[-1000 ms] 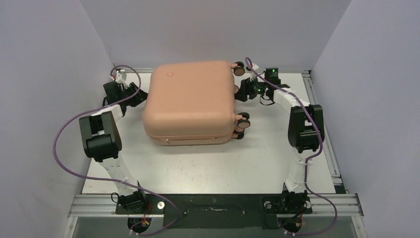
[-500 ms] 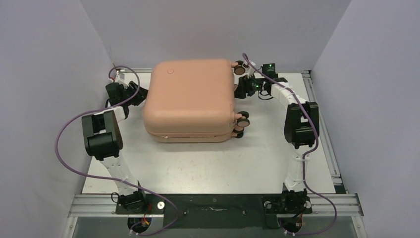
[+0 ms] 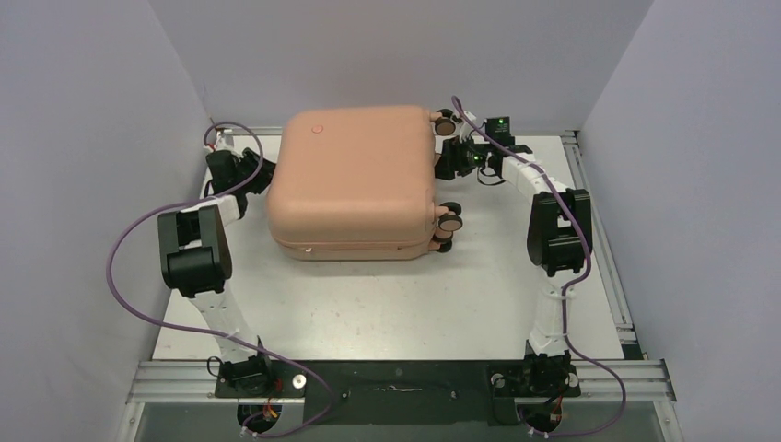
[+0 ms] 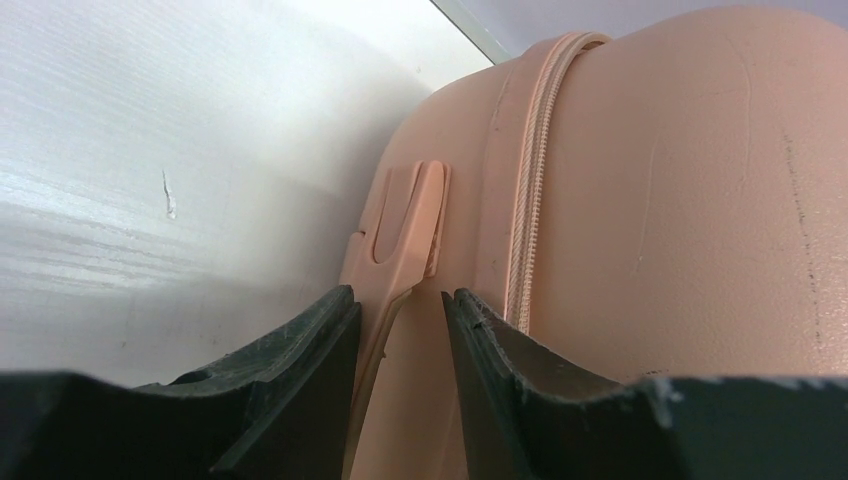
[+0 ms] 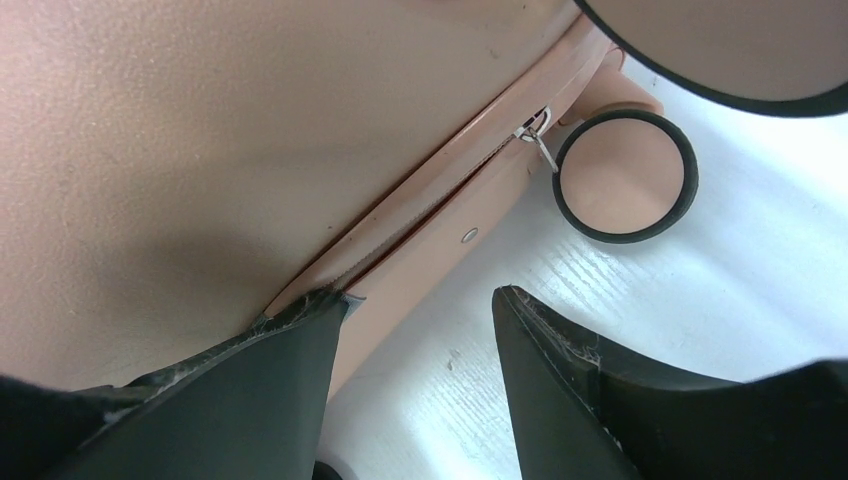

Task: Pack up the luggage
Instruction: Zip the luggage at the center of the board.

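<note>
The luggage [image 3: 355, 180] is a salmon-pink hard-shell suitcase lying closed and flat at the back middle of the table, its wheels [image 3: 449, 221] to the right. My left gripper [image 3: 262, 175] is at its left side. In the left wrist view the left gripper [image 4: 398, 297] is open, straddling the pink handle [image 4: 405, 230], which lies against one finger with a gap to the other. My right gripper [image 3: 444, 164] is at the wheel side. The right wrist view shows the right gripper [image 5: 420, 296] open, one finger [image 5: 300, 340] pressed on the zipper seam, the other over the table.
Lilac walls [image 3: 92, 138] close in the table on the left, back and right. A metal rail [image 3: 405, 379] runs along the near edge by the arm bases. Purple cables [image 3: 115, 267] loop off both arms. A caster wheel [image 5: 622, 175] and zipper pull [image 5: 535, 135] are just beyond the right fingers.
The luggage has slid slightly toward the back, still lying square to the table. Both grippers moved with it, staying at its two sides.
</note>
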Tool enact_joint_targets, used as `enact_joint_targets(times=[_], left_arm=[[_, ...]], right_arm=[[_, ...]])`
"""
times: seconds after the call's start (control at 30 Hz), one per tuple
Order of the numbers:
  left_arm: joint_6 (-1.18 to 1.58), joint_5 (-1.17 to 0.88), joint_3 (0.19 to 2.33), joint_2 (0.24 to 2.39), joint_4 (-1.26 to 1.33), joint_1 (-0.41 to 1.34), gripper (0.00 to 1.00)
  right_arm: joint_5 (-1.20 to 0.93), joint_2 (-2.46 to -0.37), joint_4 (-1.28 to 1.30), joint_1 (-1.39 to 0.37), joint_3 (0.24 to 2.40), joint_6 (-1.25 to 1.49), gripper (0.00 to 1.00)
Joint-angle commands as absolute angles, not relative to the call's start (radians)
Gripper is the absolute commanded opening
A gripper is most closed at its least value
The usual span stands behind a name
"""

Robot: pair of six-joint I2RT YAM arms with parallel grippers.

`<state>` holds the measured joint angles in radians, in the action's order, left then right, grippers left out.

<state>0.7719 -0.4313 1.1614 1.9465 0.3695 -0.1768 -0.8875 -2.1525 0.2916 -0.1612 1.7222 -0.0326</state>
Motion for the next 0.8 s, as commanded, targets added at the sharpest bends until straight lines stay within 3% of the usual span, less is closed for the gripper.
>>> enact_joint_targets(times=[0.0, 0.4, 0.77], left_arm=[[0.871, -0.945, 1.294, 1.698, 0.529, 0.113, 0.42], [0.725, -0.927, 1.424, 1.669, 0.301, 0.229, 0.42], [0.616, -0.923, 1.485, 1.682, 0.146, 0.261, 0.41]], right_arm=[[-1.071, -2.083, 0.053, -0.392, 1.726, 0.084, 0.59], [-1.007, -1.939, 0.298, -0.474, 1.589, -0.169, 0.59], [-0.952, -1.876, 0.299, -0.54, 1.606, -0.153, 0.59]])
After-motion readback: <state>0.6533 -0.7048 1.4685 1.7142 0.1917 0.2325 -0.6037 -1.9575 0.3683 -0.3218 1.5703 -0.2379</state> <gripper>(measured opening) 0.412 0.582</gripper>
